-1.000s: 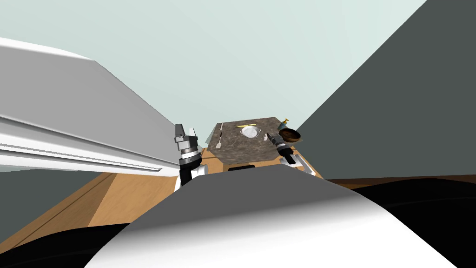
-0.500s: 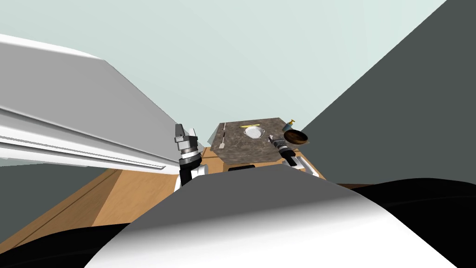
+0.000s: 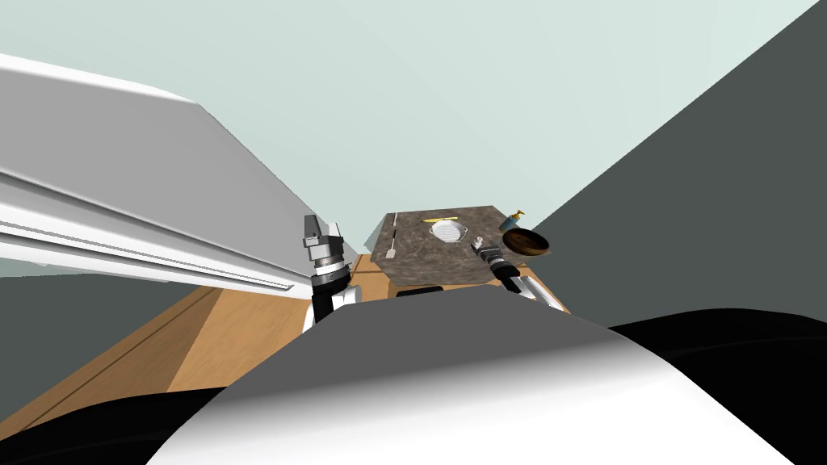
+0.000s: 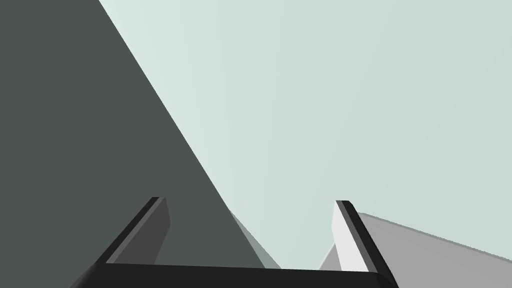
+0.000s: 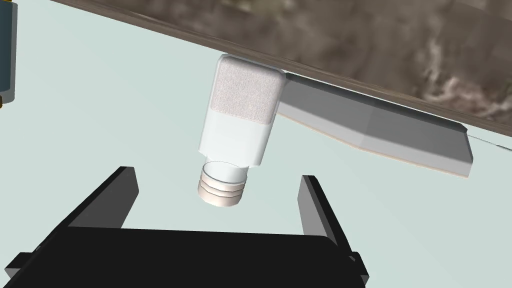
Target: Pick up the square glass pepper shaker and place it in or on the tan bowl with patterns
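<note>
The right gripper [image 5: 217, 174] is over the dark stone counter [image 3: 428, 252], toward the right side of the counter, and its two fingers are spread wide with nothing between their pads. The pepper shaker [image 5: 240, 120] stands on the counter near its right side, a square pale body with whitish grains in the part next to the counter and a ringed round cap [image 5: 222, 189] turned toward the gripper. The cap lies about level with the fingertips, in the middle of the gap, and it touches neither finger. A white dish, seen from the side, lies on the counter beyond the shaker. The brown bowl [image 3: 525, 242] is at the right edge of the counter; I cannot tell any pattern on it. A blue bottle [image 3: 513, 219] with a yellow top is at the far right corner of the counter. The white dish [image 3: 448, 232] sits near the middle of the counter. The left gripper [image 3: 319, 228] is raised to the left of the counter, fingers wide apart and empty.
</note>
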